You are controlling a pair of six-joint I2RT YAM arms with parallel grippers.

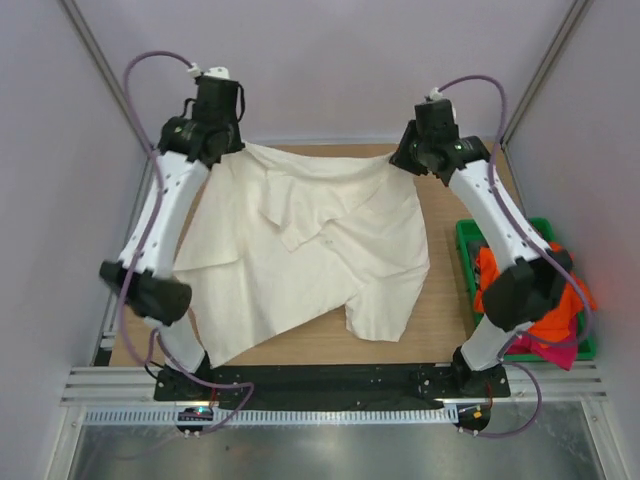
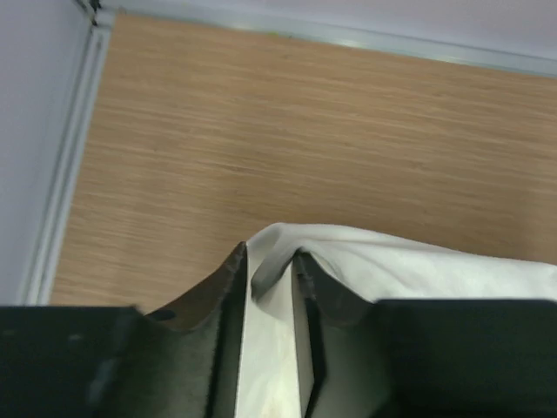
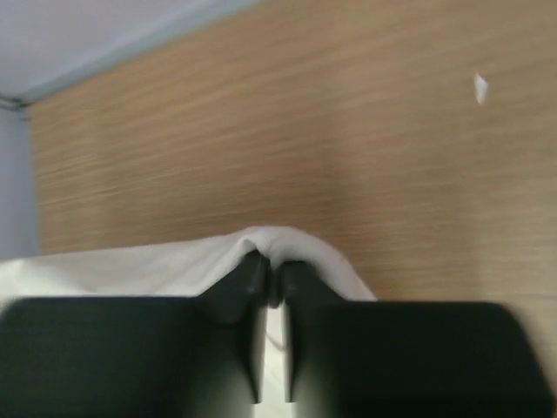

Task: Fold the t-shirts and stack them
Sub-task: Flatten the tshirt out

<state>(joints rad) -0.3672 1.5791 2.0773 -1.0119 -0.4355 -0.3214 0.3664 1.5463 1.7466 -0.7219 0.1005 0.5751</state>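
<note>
The right fingers (image 3: 271,270) are pinched tight on the far edge of the cream-white t-shirt (image 1: 310,250); a small hump of cloth pokes out past the tips. The left fingers (image 2: 239,266) have a narrow gap between them; the other far corner lies loose in that gap, so I think they are not squeezing it. Each arm has one far corner, well apart from the other; I think this is to pull the shirt flat and wide before any fold. The shirt is spread out with its far edge raised well above the wooden surface (image 1: 450,300), between the two arms; it has bumps in the middle and a crooked near edge. The orange t-shirt (image 1: 572,298) and the magenta t-shirt (image 1: 552,352) wait in the green bin (image 1: 464,240) at the right.
</note>
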